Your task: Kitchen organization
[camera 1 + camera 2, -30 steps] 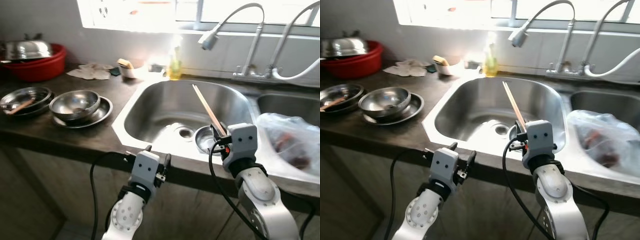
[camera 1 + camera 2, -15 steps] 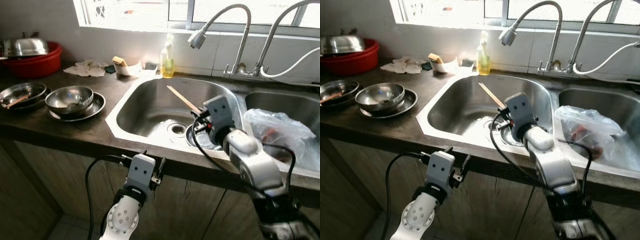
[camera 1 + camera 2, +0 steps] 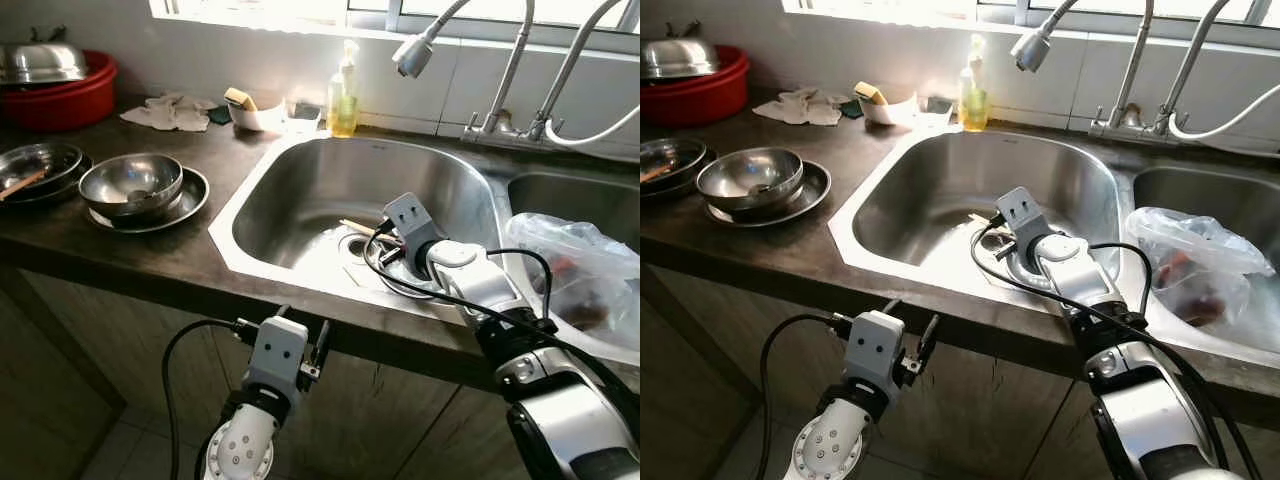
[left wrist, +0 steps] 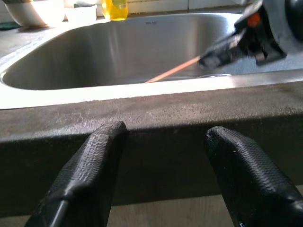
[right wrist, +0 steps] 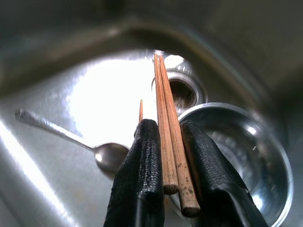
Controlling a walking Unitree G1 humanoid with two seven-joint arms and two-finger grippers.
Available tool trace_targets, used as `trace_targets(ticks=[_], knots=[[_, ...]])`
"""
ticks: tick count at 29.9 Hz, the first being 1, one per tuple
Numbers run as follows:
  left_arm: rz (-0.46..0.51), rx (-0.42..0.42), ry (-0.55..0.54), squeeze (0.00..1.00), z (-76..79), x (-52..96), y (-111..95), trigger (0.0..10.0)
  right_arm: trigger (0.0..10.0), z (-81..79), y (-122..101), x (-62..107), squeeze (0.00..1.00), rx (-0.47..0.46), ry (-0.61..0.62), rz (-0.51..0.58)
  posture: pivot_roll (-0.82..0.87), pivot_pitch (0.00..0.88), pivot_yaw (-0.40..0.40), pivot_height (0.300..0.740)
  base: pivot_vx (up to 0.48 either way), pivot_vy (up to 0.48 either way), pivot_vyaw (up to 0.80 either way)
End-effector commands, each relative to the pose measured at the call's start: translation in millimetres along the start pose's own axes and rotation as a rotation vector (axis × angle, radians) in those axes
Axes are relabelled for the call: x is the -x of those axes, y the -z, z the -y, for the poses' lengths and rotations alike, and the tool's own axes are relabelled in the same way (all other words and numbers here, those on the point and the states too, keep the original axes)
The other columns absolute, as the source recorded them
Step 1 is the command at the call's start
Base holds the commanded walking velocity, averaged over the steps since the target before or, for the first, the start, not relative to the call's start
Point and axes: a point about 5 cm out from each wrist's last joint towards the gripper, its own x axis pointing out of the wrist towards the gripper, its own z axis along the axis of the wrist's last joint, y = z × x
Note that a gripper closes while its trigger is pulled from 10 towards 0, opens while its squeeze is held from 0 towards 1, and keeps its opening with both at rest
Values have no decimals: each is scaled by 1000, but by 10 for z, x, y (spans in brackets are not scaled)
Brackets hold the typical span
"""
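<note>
The right gripper [image 5: 173,156] is clamped on a pair of brown wooden chopsticks [image 5: 166,118], held low and nearly level inside the stainless steel sink basin [image 3: 300,195], probably to lay them down gently; below lie a small round steel bowl [image 5: 255,156] and a metal spoon [image 5: 71,139]; the left gripper [image 4: 161,151] hangs spread and empty before the dark countertop edge [image 4: 142,111], idle.
</note>
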Motion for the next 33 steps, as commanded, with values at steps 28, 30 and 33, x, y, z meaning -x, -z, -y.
trace_targets(ticks=[28,30,33], knots=[[-34,-8,-11,0,-45,-62,48,10000,10000,81,-184,489,0,-174,141,462,227,51,-82,740,0,0,0],[-30,-8,-8,0,-52,-82,46,10000,10000,-26,-107,622,0,-204,154,502,219,34,-73,740,0,0,0],[-29,-5,-9,0,-55,-88,47,10000,10000,-98,-57,692,0,-218,158,517,213,28,-68,740,0,0,0]])
